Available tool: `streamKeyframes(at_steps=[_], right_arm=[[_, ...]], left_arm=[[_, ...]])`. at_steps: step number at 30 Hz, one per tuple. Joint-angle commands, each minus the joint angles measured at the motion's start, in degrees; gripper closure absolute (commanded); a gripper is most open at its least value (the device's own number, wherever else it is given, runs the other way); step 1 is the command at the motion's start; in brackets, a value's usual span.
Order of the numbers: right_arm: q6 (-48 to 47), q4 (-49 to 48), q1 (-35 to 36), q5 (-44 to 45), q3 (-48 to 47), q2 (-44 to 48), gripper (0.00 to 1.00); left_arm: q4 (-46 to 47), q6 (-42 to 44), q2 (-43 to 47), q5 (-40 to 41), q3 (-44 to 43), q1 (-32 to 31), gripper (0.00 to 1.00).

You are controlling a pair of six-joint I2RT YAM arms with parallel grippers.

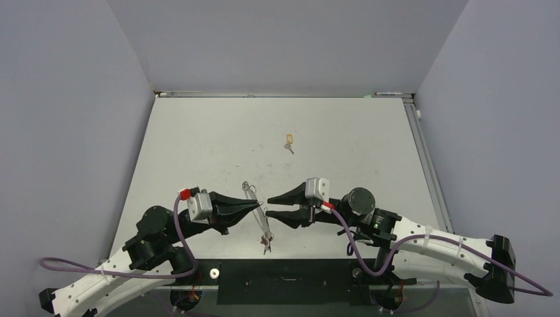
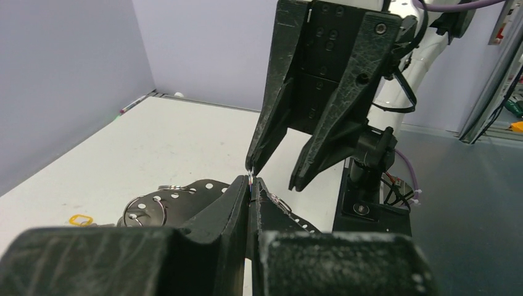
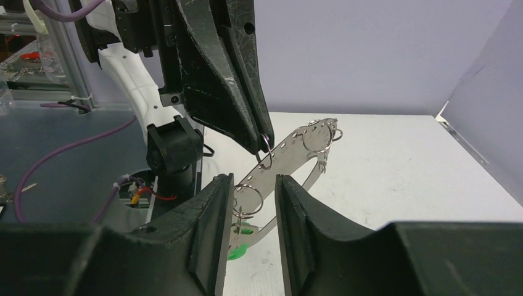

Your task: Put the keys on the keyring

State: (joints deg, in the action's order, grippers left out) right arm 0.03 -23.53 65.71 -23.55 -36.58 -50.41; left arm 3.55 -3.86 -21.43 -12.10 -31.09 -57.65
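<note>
The left fingers [image 1: 249,206] are closed tight on the keyring [image 1: 263,224], lifted over the near middle of the surface [image 1: 198,145]. The right fingers [image 1: 285,195] stand narrowly apart (its small rings between them). A yellow-tagged key [image 1: 288,140] lies farther back.

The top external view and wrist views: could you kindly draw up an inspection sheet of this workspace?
Surface: white table.
Job's things: keyring held tilted between the arms, green tag at its lower end; yellow-tagged key loose on the table.
Clutter: marker pen at the table's back right edge.
Grippers: left gripper shut on the keyring; right gripper open, jaws astride it.
Cables: purple cables along both arms.
Surroundings: pale grey walls on three sides.
</note>
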Motion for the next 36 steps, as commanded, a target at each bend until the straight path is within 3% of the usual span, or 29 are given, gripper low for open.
streamKeyframes(at_steps=[1,25,36], right_arm=[[-0.30,-3.24,-0.99,-4.75,-3.18,-1.15,0.69],[1.56,-6.14,-1.43,-7.20,-5.48,-6.03,0.93],[2.26,-7.31,-1.48,-6.45,-6.53,-7.74,0.94]], left_arm=[[5.59,-0.34,1.15,-3.17,-1.08,-0.14,1.00],[6.54,-1.24,1.26,-4.34,-0.64,-0.18,1.00],[6.56,-1.24,1.01,-4.21,-0.64,-0.11,1.00]])
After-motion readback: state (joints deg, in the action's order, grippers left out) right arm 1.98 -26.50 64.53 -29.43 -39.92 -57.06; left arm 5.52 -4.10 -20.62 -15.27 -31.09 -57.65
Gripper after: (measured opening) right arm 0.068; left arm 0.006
